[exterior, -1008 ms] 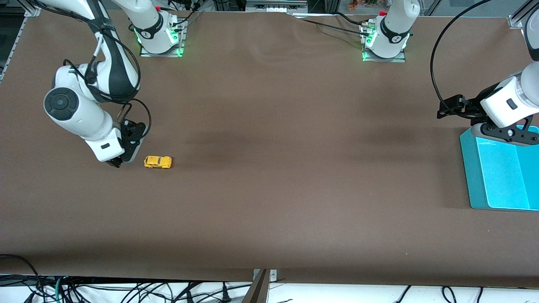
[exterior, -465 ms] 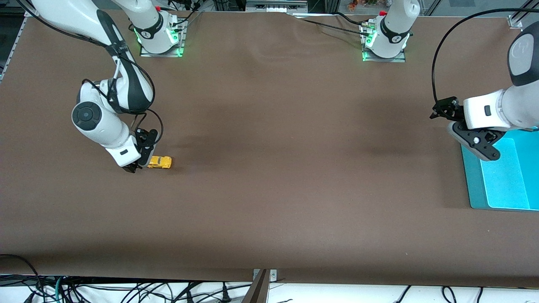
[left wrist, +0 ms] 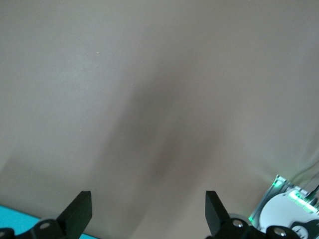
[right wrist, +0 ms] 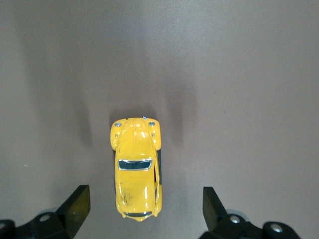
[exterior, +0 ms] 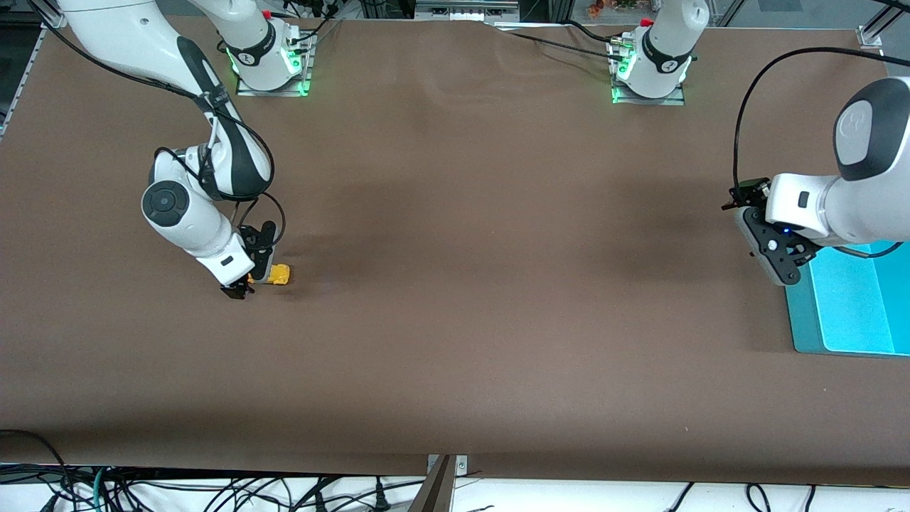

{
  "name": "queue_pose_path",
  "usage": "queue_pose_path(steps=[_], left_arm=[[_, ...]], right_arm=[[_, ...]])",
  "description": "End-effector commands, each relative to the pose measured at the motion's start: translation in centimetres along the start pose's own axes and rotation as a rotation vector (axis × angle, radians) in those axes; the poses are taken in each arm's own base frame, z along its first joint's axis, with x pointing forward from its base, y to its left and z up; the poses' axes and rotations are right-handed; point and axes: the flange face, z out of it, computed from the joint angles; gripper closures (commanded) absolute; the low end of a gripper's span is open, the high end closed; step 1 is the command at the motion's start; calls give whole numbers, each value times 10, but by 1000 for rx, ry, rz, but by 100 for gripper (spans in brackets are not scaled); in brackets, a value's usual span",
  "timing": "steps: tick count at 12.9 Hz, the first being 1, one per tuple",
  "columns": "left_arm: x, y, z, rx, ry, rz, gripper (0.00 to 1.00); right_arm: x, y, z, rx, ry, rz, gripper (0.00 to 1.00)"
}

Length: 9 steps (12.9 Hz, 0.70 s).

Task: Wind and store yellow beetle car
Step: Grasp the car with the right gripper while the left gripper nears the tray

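Observation:
The yellow beetle car stands on the brown table near the right arm's end; its rear half is covered by the right gripper in the front view. In the right wrist view the car lies lengthwise between the open fingers, with a gap on each side. My right gripper is open low over the car, also seen in its wrist view. My left gripper is open and empty over bare table at the edge of the bin, with only table between its fingers in the left wrist view.
A teal bin stands at the left arm's end of the table; its corner shows in the left wrist view. The two arm bases with green lights stand along the table's edge farthest from the front camera.
My right gripper has come down over the car, which has not moved. My left gripper has swung off the bin toward the table's middle.

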Motion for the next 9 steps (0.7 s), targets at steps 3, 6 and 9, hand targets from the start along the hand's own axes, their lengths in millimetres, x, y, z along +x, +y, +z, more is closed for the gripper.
queue_pose_path(steps=[3, 6, 9], left_arm=[[5, -19, 18, 26, -20, 191, 0], [4, -21, 19, 24, -11, 187, 0], [15, -19, 26, 16, -17, 203, 0]], right_arm=[[2, -3, 18, -23, 22, -33, 0], [-2, -4, 21, -15, 28, -21, 11], [-1, -5, 22, -13, 28, -21, 24]])
